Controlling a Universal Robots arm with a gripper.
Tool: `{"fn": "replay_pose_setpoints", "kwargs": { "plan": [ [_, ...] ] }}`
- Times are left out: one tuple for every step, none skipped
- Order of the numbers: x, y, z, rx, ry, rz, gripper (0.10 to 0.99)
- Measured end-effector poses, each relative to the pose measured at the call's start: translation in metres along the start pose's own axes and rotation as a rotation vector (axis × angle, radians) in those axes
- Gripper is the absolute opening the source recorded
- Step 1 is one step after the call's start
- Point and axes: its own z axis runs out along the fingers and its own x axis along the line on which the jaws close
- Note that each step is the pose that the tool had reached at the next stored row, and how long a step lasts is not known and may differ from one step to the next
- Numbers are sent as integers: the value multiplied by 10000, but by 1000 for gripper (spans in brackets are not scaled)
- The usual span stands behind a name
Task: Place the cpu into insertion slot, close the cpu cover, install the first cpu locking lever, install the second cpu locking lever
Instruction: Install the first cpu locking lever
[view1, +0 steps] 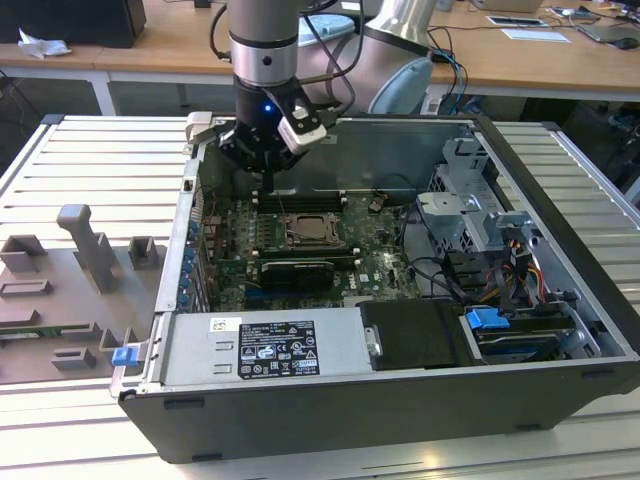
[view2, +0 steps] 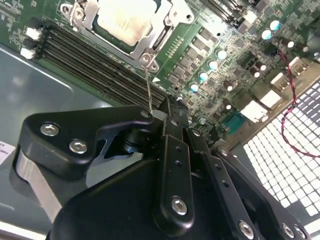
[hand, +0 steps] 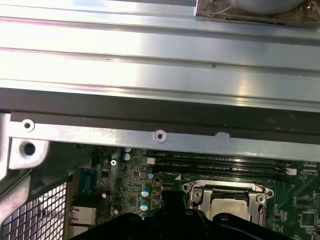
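The cpu (view2: 122, 17) sits in the insertion slot (view1: 313, 231), with the cpu cover (view2: 159, 36) closed. In the exterior view, at the slot's 11 o'clock, the narrowed gripper (view1: 267, 163) pinches an upright, unlatched locking lever (view2: 148, 87).

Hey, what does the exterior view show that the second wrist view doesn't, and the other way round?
The exterior view adds the whole computer case, its labelled power supply, the drive cage and grey fixtures on the table beside it. The second wrist view adds round capacitors and a perforated grille, seen close up. Both share the gripper over the green board, the memory slots, and the cpu sitting in the insertion slot.
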Motion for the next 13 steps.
{"fn": "replay_pose_setpoints", "kwargs": {
  "plan": [
    [-15, 0, 4, -1, -2, 1, 106],
    [-24, -1, 6, -2, -2, 1, 106],
    [-27, -2, 6, 0, -1, 1, 106],
    [-30, -2, 7, 0, -1, 1, 106],
    [-32, -2, 9, -1, -2, 3, 106],
    [-38, -2, 11, -1, -2, 1, 106],
    [-43, -3, 13, -1, -1, 2, 106],
    [-46, -3, 14, 0, -1, 1, 106],
    [-51, -3, 15, -1, -1, 1, 106],
    [-57, -4, 16, -1, -1, 2, 106],
    [-63, -4, 17, 0, -1, 2, 106],
    [-76, -5, 18, 0, 0, 1, 106],
    [-85, -6, 19, 0, -1, 1, 106]
  ]
}}
